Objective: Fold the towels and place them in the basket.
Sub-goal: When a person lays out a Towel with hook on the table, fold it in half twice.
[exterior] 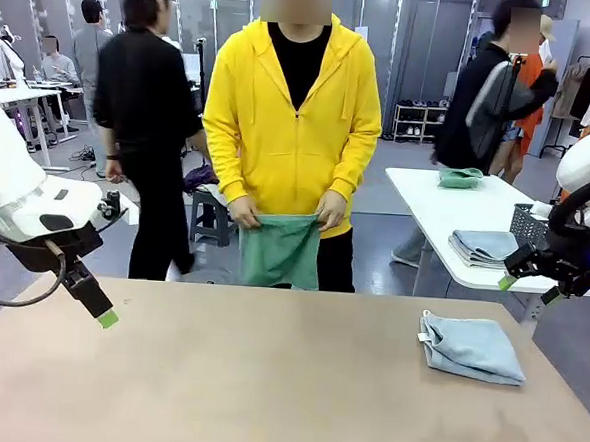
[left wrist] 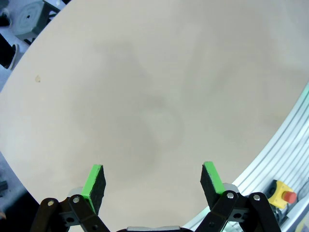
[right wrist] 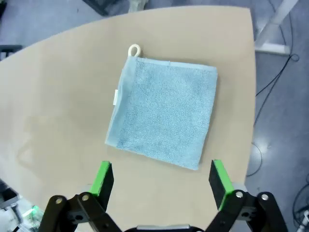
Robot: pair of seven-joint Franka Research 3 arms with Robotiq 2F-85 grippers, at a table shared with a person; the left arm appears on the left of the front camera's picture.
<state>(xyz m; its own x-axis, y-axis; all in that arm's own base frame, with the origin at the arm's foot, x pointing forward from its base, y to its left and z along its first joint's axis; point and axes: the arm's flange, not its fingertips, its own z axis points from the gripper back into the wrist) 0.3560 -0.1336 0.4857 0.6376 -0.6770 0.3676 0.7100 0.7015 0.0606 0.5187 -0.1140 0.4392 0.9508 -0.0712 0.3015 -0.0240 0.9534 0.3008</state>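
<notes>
right gripper: jaws wide, empty | grey-blue towel: folded, just ahead of its fingertips | tip: I'd pinch all layers at the near edge | left gripper: wide, empty

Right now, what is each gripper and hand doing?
Left gripper: open, holding nothing.
Right gripper: open, holding nothing.
Person's hands: holding a green towel.

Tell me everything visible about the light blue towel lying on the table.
The light blue towel is soft terry, folded into a flat, roughly square pad with layered edges. A white loop sticks out at one corner; a small white tag sits on the adjoining edge. It lies near the right end of the table, and nothing else touches it.
</notes>
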